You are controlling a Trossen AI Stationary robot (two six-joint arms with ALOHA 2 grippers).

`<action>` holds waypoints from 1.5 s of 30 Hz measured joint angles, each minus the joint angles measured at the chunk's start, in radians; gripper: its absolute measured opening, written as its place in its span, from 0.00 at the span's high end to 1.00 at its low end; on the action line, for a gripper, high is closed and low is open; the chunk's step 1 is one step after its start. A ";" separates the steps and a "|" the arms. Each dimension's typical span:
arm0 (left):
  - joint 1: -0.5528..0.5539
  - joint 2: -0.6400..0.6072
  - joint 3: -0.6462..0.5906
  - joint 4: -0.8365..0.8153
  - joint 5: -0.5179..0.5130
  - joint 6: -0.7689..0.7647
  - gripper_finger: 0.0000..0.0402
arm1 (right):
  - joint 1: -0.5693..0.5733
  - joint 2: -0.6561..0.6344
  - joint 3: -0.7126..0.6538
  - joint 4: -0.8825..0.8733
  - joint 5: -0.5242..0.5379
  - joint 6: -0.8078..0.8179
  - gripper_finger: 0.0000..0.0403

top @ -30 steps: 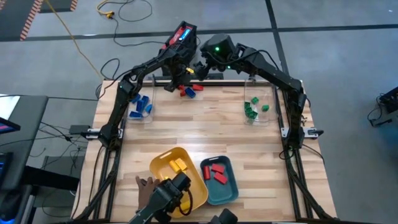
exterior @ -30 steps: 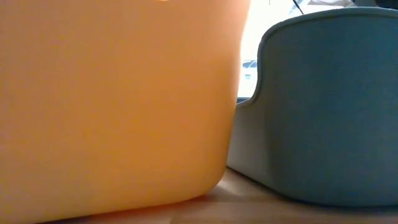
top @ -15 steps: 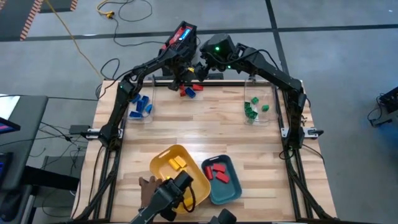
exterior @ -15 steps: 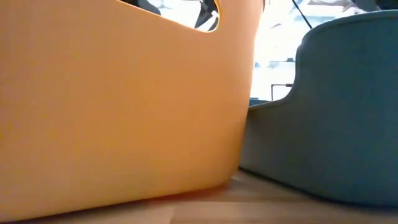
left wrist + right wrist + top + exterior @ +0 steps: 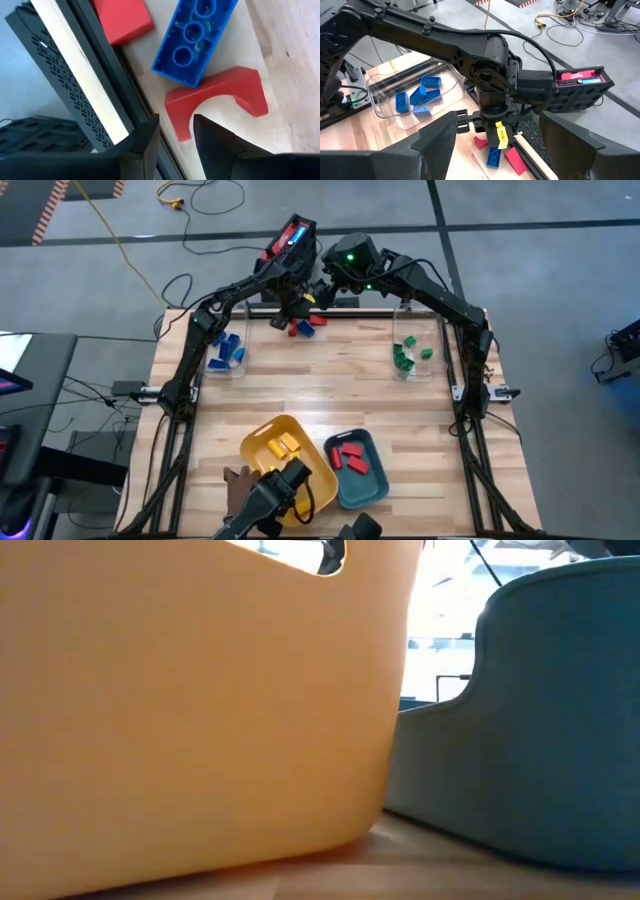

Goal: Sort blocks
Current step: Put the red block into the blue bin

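Left gripper point(image 5: 176, 137) is part open over a red arched block point(image 5: 216, 97); beyond it lies a blue block point(image 5: 194, 37). Right gripper point(image 5: 495, 155) hangs spread nearby.

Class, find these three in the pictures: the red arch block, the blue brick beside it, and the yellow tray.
red arch block point(image 5: 220, 97), left wrist view, on the arch's flat top face.
blue brick point(image 5: 192, 37), left wrist view, on its hollow underside.
yellow tray point(image 5: 262, 435), high view, on its rim.

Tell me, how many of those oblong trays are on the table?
2. In the high view, the yellow tray sits at the lower middle of the table, and the teal tray lies close beside it, on its right. No other tray like them shows.
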 joint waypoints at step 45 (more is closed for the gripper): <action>-0.019 -0.006 0.032 -0.040 -0.046 0.040 0.94 | -0.007 -0.018 0.000 -0.001 0.001 0.009 0.26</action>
